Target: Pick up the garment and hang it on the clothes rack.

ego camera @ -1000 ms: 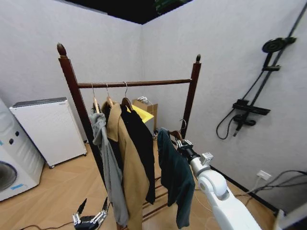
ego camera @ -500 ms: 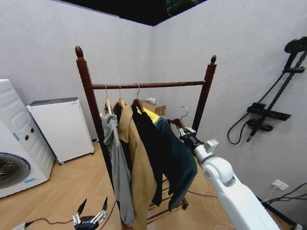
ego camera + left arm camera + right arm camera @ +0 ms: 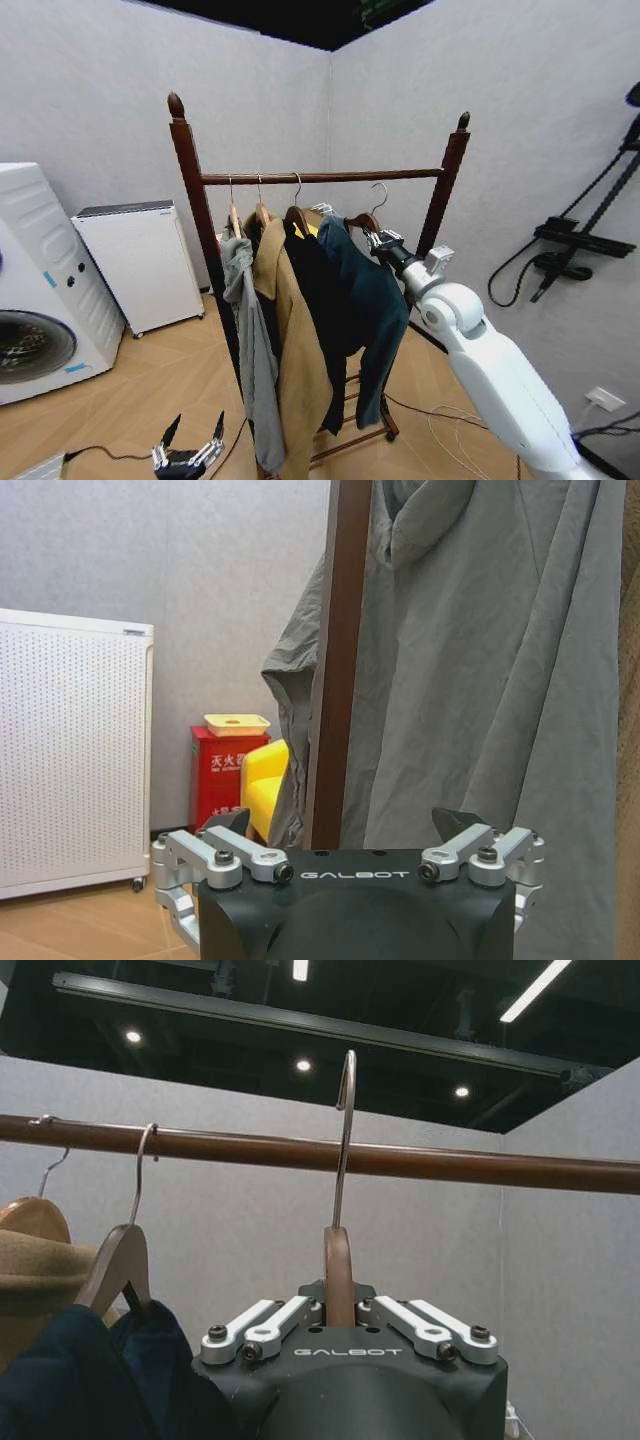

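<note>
From where the head looks, the right gripper [image 3: 376, 238] is raised near the right end of the clothes rack [image 3: 320, 177], carrying the garment [image 3: 362, 300] by its wooden hanger [image 3: 362, 219]; the teal cloth hangs beside the dark coat [image 3: 318, 300], the tan coat [image 3: 292, 350] and the grey hooded jacket [image 3: 248, 340] already on the bar. The left gripper [image 3: 187, 458] waits low by the floor. At the left wrist, that left gripper [image 3: 355, 855] has its fingers spread apart, empty, facing the grey hooded jacket [image 3: 480, 680] and a rack post [image 3: 338, 660]. At the right wrist, the right gripper [image 3: 340, 1325] is clenched on the wooden hanger [image 3: 338, 1275], whose hook [image 3: 345, 1140] crosses the bar [image 3: 320, 1155] with its tip just above. I judge the hanging step nearly done: next, settle the hook onto the bar, then let go.
</note>
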You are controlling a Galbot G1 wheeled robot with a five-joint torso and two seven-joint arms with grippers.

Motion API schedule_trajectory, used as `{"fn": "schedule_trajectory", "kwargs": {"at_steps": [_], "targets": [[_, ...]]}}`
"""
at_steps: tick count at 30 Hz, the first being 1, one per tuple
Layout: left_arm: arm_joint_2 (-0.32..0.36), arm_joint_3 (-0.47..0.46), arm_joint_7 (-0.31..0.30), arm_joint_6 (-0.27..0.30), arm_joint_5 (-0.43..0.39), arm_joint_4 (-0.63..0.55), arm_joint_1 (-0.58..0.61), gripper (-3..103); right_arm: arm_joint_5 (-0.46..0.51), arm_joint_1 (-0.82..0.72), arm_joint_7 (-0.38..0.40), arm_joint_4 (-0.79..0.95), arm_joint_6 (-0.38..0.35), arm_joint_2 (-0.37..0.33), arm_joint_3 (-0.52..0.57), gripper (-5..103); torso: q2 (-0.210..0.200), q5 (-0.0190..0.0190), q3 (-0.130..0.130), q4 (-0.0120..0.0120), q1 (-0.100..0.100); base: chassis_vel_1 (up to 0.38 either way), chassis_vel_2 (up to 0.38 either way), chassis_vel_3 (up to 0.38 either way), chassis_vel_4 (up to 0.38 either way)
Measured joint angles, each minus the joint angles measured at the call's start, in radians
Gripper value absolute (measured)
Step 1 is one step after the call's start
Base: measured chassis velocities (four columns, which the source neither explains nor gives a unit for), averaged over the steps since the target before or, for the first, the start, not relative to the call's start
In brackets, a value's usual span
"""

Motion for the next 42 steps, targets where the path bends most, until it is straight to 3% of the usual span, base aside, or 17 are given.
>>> {"fn": "schedule_trajectory", "kwargs": {"at_steps": [9,14,21,28,42], "targets": [[0.000,0.000,0.000,0.000,0.000,0.000,0.000,100,0.051,0.129,-0.026,-0.022,-0.031,-0.018,-0.051,9,0.000,-0.0001,0.000,-0.0002,0.000,0.000,0.000,0.000,0.000],[0.000,0.000,0.000,0.000,0.000,0.000,0.000,100,0.134,0.272,-0.022,-0.066,-0.094,-0.025,-0.125,9,0.000,-0.0002,0.000,0.0002,0.000,0.000,0.000,0.000,0.000],[0.000,0.000,0.000,0.000,0.000,0.000,0.000,100,0.216,0.332,-0.005,-0.092,-0.185,-0.048,-0.199,9,0.000,-0.0001,0.000,-0.0001,0.000,0.000,0.000,0.000,0.000],[0.000,0.000,0.000,0.000,0.000,0.000,0.000,100,0.252,0.385,-0.005,-0.151,-0.181,-0.052,-0.277,9,0.000,0.0000,0.000,0.0000,0.000,0.000,0.000,0.000,0.000],[0.000,0.000,0.000,0.000,0.000,0.000,0.000,100,0.281,0.493,0.010,-0.277,-0.181,0.005,-0.406,9,0.000,-0.0001,0.000,0.0001,0.000,0.000,0.000,0.000,0.000]]}}
